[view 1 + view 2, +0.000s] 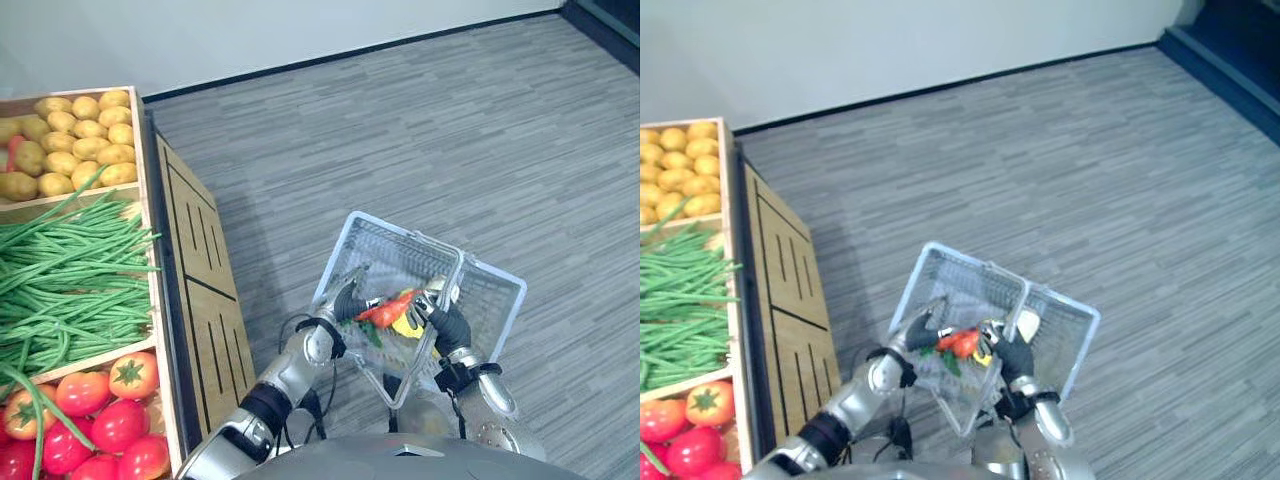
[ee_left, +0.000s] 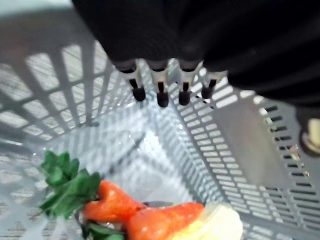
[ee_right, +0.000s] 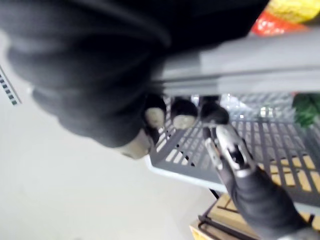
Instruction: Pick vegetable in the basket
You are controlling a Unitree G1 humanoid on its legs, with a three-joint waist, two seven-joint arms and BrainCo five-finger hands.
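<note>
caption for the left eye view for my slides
Right robot hand grips a grey basket of red vegetables, left robot hand open at its rim, beside a produce stand

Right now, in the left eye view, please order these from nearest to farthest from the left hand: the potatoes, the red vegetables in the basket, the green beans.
1. Red vegetables: in the basket, right beside the left hand.
2. Green beans: middle crate compartment, off to the robot's left.
3. Potatoes: far compartment, beyond the beans.

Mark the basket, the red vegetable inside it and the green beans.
basket [image 1: 385, 250], left eye view, far mesh wall.
red vegetable [image 1: 390, 310], left eye view, its red body.
green beans [image 1: 70, 285], left eye view, middle of the pile.
</note>
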